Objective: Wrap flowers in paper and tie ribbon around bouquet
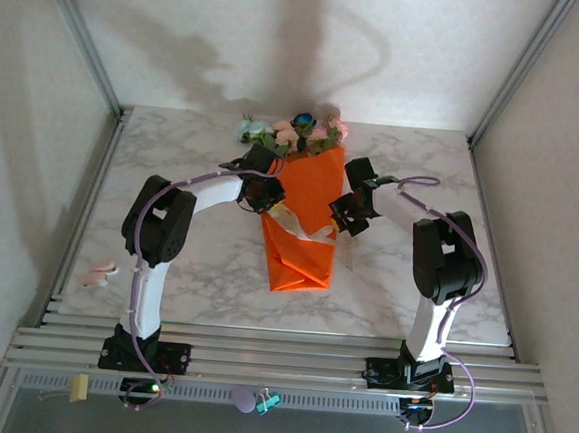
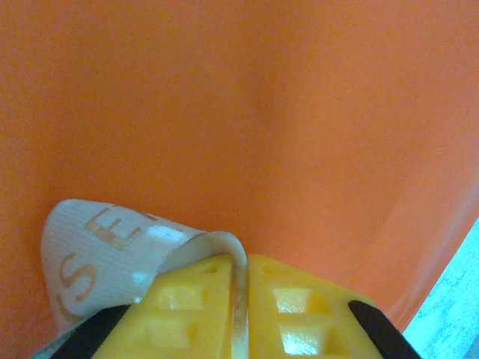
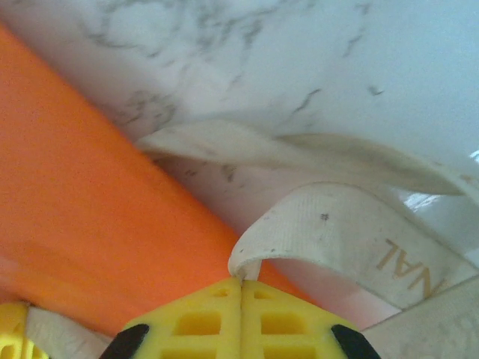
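Opening slightly on the ribbon (image 2: pixel 97 247) at the left gripper (image 2: pixel 241 263): a cream edge caught in the seam between the yellow pads, curling out to the jaws' left, gold lettering on it. Just ahead of those jaws, a wall of orange paper (image 2: pixel 262 112), smooth and faintly dented.

Closed tight at the right gripper (image 3: pixel 241 284), gripping another stretch of ribbon, looping up from the seam and off to the jaws' right. To their left, the paper's slanting edge. Ahead, more slack ribbon lying on the table (image 3: pixel 314 52).

From above, both jaws at the waist of the paper cone, one on either flank, ribbon slung across between them. Beyond the jaws, at the cone's far end, the flowers (image 1: pixel 294 132): pink, whitish, one blue. On the near side, the cone's folded tail.

Underneath, glossy white marble with grey veins. Well off to the near left of the left jaws, a small pink thing (image 1: pixel 96 274) at the table edge. Around it all, pale walls (image 1: pixel 284 36), aluminium posts (image 1: pixel 78 29) at the far corners, slotted rails (image 1: pixel 278 361) along the near edge, and soft arm shadows on the back wall.
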